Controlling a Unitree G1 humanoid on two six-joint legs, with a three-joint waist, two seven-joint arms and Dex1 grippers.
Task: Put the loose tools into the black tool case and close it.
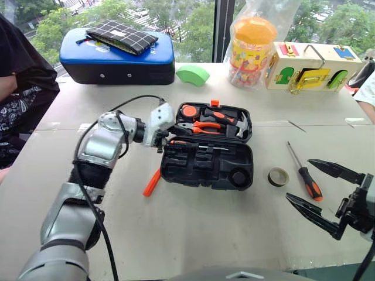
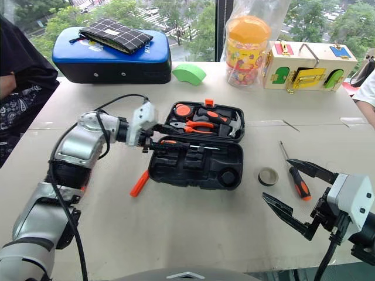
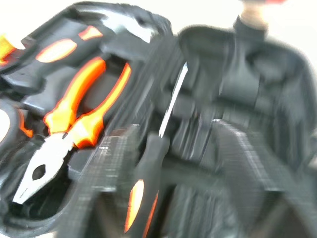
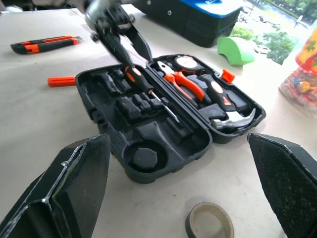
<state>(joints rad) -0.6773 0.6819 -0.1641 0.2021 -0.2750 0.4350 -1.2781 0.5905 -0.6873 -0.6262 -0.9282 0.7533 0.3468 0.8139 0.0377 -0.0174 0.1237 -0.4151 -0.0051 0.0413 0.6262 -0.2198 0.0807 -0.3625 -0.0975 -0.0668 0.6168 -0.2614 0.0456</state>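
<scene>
Only the blue-topped case at the far left bears lettering, too hidden to read. Mid-counter, the black tool case lies open; the left pincer hovers over a screwdriver at its left end. Right pincer gapes wide near the tape roll and another screwdriver.

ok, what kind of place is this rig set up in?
Probably an upper-floor office or lab used for demos, not a workshop: a plain table by a window looking down on treetops, props like the latch box and a candy jar, and a seated person alongside.
</scene>
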